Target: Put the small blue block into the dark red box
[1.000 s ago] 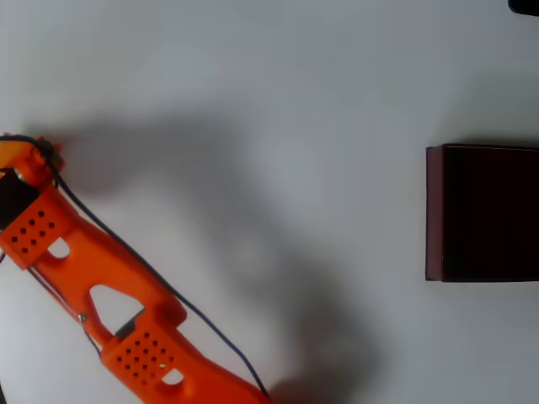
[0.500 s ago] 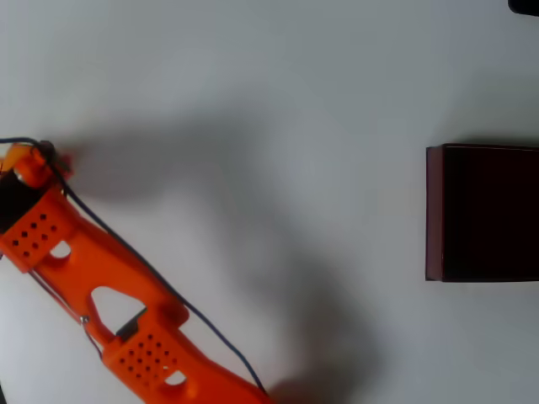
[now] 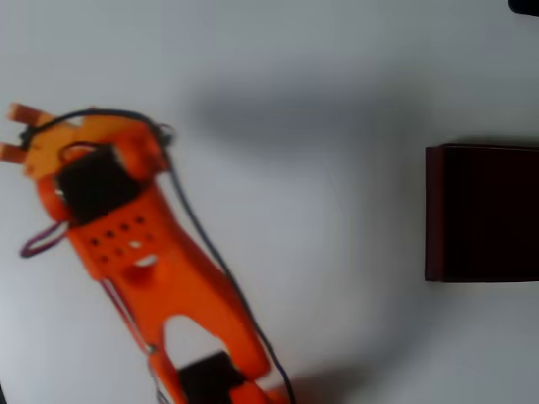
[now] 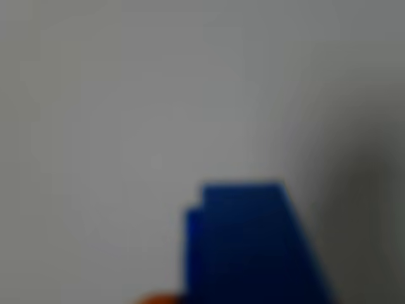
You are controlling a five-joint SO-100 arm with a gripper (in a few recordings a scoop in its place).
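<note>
Two views: an overhead view and a wrist view are given for this moment.
Arm: the orange arm (image 3: 160, 278) is seen at the left of the overhead view, running from the bottom edge up and to the left, with a black motor block near its upper end and a dark cable along its right side.
Gripper: the gripper (image 3: 17, 133) is seen at the upper left of the overhead view, where two short orange tips point toward the left edge, a narrow gap being visible between them.
Gripper state: the tips are clamped on the small blue block.
Small blue block: the small blue block (image 4: 253, 244) is seen large and out of focus at the lower middle of the wrist view, very close to the camera, against a pale grey surface; a sliver of orange is seen at its lower left corner.
Dark red box: the dark red box (image 3: 434, 210) is seen at the right edge of the overhead view, cut off by the frame, its interior almost black; it lies well apart from the gripper.
Table: the white table (image 3: 320, 101) is crossed by a soft shadow.
</note>
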